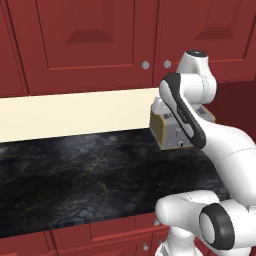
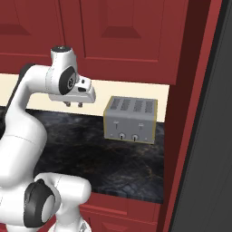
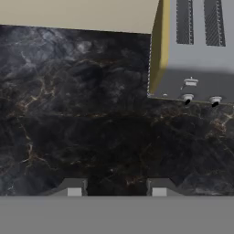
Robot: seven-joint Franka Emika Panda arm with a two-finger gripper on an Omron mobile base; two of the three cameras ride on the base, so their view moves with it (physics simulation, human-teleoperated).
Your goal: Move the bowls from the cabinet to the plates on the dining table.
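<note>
The dark red cabinet [image 1: 90, 45] hangs on the wall above the counter, its raised-panel doors [image 2: 127, 36] closed, with two small silver knobs [image 1: 145, 65] side by side. The bowls are hidden, and the plates and the dining table are out of view. My gripper [image 2: 74, 105] points straight down, a good way above the black marbled counter [image 2: 90, 149] and left of a toaster. In the hand view its fingertips [image 3: 73, 187] stand apart, and my gripper [image 3: 115, 189] is open with only the stone top showing between them.
A grey four-slot toaster [image 2: 130, 120] with yellowish sides stands at the back of the counter against the cream backsplash [image 1: 75, 112]. A tall red side panel [image 2: 190, 113] and a dark surface [image 2: 222, 136] close off the right. Red drawer fronts [image 1: 110, 235] run below the counter edge.
</note>
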